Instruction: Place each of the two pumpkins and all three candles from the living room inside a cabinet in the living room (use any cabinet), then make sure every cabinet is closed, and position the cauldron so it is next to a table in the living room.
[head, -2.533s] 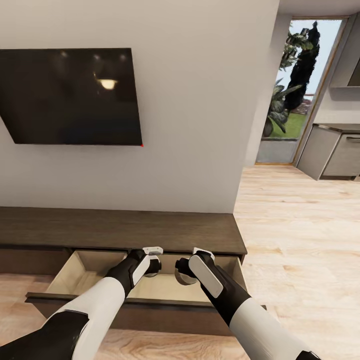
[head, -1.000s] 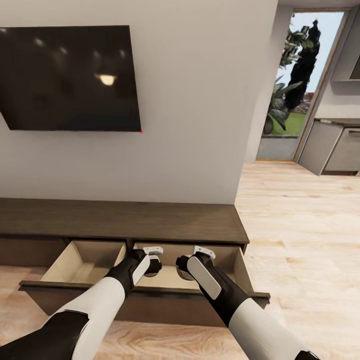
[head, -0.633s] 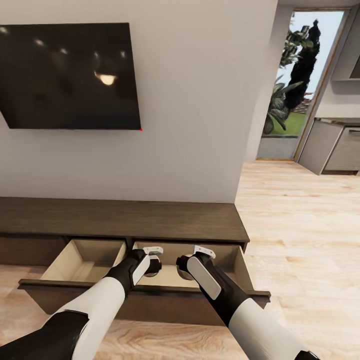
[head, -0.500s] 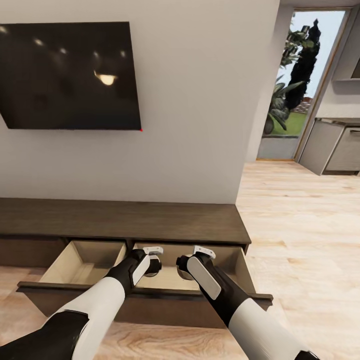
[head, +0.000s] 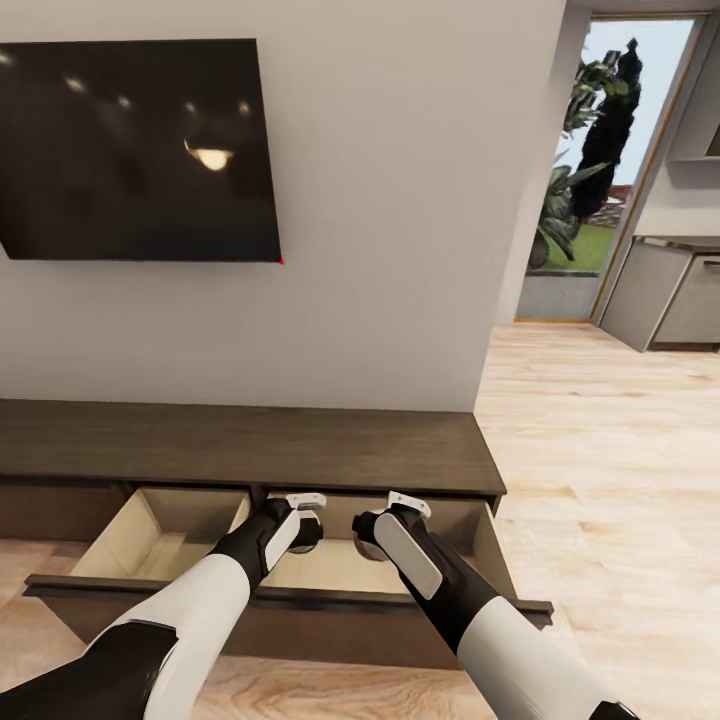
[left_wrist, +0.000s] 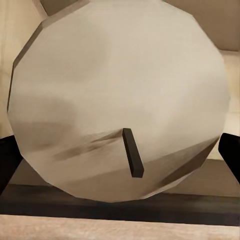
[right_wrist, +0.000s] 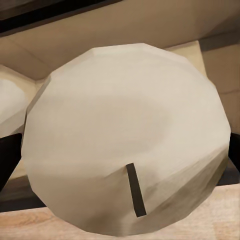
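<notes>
The dark brown cabinet (head: 240, 445) runs along the wall with two pale-lined drawers pulled out. Over the right drawer (head: 330, 565) my left gripper (head: 305, 528) is shut on a candle (head: 311, 537). In the left wrist view that candle (left_wrist: 120, 95) is a pale beige cylinder with a dark wick, dark fingers (left_wrist: 7, 162) at its sides. Beside it my right gripper (head: 372, 530) is shut on a second candle (head: 366, 538). In the right wrist view this candle (right_wrist: 125, 135) is close up, with the other candle (right_wrist: 9, 107) at the edge. The pumpkins, cauldron and table are out of view.
The left drawer (head: 150, 535) stands open with a bare beige floor. A black TV (head: 135, 150) hangs on the wall above the cabinet. To the right, wooden floor (head: 600, 450) leads to a glass door (head: 590, 180) and grey kitchen units (head: 675, 290).
The whole picture has shifted a little, so the camera has moved relative to the cabinet. Both grippers stay shut on their candles over the right drawer.
</notes>
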